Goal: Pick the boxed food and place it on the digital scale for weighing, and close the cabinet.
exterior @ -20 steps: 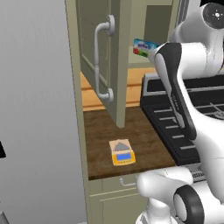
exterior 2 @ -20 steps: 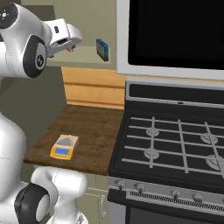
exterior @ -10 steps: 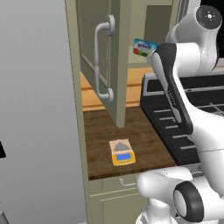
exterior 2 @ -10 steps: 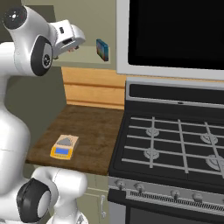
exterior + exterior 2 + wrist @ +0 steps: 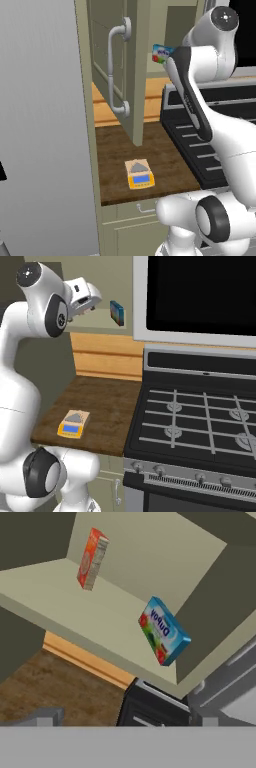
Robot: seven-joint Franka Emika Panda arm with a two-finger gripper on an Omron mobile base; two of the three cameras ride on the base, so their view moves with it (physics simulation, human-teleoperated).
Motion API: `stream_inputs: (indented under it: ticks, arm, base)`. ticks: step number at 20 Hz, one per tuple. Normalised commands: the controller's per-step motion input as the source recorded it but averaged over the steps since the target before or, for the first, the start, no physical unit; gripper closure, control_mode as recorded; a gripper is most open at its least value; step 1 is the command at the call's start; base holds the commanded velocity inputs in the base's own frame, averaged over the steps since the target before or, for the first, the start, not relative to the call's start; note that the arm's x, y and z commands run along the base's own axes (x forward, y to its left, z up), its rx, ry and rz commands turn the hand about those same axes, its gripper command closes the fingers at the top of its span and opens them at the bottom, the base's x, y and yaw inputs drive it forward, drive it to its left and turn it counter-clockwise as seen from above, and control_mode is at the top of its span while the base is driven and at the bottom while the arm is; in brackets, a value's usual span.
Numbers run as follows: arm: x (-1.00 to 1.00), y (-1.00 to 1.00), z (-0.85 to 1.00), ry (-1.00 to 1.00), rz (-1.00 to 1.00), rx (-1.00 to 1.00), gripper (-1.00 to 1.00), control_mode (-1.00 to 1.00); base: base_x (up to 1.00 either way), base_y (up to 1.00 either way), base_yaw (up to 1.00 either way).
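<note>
blue boxed food [image 5: 164,631] upright on shelf [image 5: 60,602], orange box [image 5: 92,559]

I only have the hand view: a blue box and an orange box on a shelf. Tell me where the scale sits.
Observer: The digital scale lies on the wooden counter below that shelf, near the front edge, left of the stove.
Operator: Confirm its plate is free.
Observer: Nothing rests on it; the grey plate is bare in both base views.
Operator: Report the cabinet door.
Observer: The cabinet door stands open, swung out over the counter with its handle facing the left base camera.
</note>
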Motion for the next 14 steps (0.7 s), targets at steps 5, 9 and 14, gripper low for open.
stream_inputs:
  ticks: [5, 9, 14]
  arm:
    - [0.31, -0.02, 0.00, 0.00, 0.00, 0.00, -1.00, -1.00]
    - [0.34, -0.03, 0.00, 0.00, 0.00, 0.00, -1.00, -1.00]
    - [0.34, -0.09, 0.00, 0.00, 0.00, 0.00, -1.00, -1.00]
  base:
    - [0.00, 0.00, 0.00]
    - [0.00, 0.00, 0.00]
    - [0.00, 0.00, 0.00]
